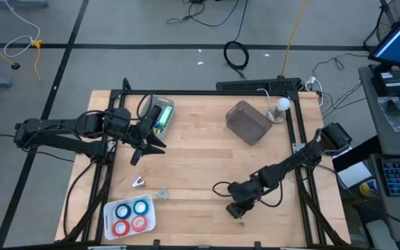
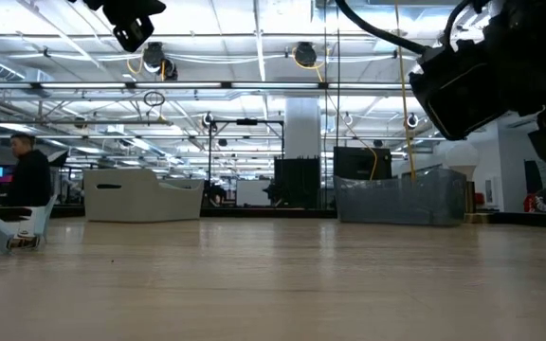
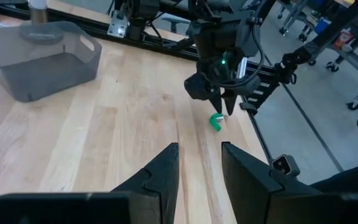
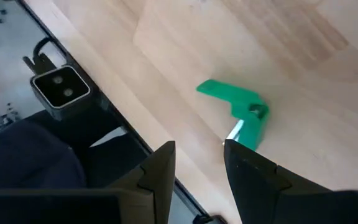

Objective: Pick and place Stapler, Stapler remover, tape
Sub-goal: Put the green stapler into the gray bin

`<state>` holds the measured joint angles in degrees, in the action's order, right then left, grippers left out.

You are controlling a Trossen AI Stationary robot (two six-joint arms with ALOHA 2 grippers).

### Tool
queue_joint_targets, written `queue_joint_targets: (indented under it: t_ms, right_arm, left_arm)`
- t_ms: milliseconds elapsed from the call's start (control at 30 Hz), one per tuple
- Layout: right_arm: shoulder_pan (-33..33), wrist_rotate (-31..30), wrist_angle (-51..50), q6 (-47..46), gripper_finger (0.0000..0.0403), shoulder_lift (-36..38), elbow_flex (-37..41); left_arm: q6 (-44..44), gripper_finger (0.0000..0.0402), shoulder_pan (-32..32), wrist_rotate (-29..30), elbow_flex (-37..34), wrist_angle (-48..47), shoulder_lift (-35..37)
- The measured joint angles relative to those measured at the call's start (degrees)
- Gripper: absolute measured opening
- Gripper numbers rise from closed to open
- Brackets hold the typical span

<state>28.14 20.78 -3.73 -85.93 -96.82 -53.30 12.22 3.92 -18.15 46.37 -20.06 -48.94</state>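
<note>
At the high view's lower left, four tape rolls (image 1: pixel 131 215), two blue above two red, lie flat in a white tray (image 1: pixel 149 223). The left tool (image 1: pixel 149 144), fingers narrowly parted and empty, hovers at left centre. The wrist views show the green stapler remover (image 4: pixel 241 107), lying bent by the bench (image 1: pixel 200 146) edge, beside the right tool (image 1: pixel 236 210), narrowly gapped and empty.

Your table (image 1: pixel 200 167) has a pale wood top, smooth and matt, with visible plank seams. The bin (image 1: pixel 247 122) is translucent grey plastic with a slight sheen. The tray (image 1: pixel 110 223) holding the glossy red and blue tape (image 1: pixel 132 215) looks like opaque white plastic. The green stapler remover (image 4: pixel 241 109) is smooth plastic with a small metal rivet.
</note>
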Motion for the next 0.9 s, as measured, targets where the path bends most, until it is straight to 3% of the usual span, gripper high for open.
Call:
queue_joint_targets:
  t_ms: [500,900]
  right_arm:
    - [1.1,-4.4,-10.5,-3.5,0.013,0.0,-3.3]
    - [2.1,-7.5,-11.9,-5.5,0.013,0.0,-3.3]
  left_arm:
    - [-2.8,0.0122,0.0,0.0,0.0,-3.0,0.0]
    - [-5.0,0.0122,0.4,0.1,0.0,-3.0,0.0]
